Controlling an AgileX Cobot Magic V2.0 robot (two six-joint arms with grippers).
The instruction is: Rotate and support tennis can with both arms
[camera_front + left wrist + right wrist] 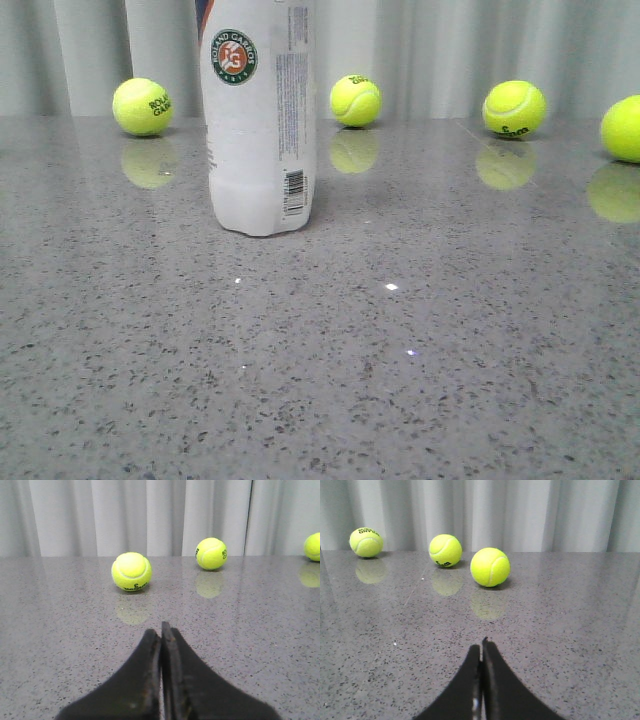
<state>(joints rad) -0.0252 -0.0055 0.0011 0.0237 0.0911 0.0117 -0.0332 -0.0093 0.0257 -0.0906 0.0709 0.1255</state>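
The tennis can (258,120) stands upright on the grey speckled table, left of middle in the front view, its green round logo and barcode facing the camera; its top is cut off by the frame. No gripper shows in the front view. My left gripper (161,630) is shut and empty, low over the table, pointing toward tennis balls. My right gripper (481,645) is shut and empty, low over the table. The can does not show in either wrist view.
Several yellow tennis balls lie along the back by the white curtain: (142,106), (355,100), (514,108), (624,128). The left wrist view shows balls (131,571), (211,553). The right wrist view shows balls (490,567), (445,550), (366,542).
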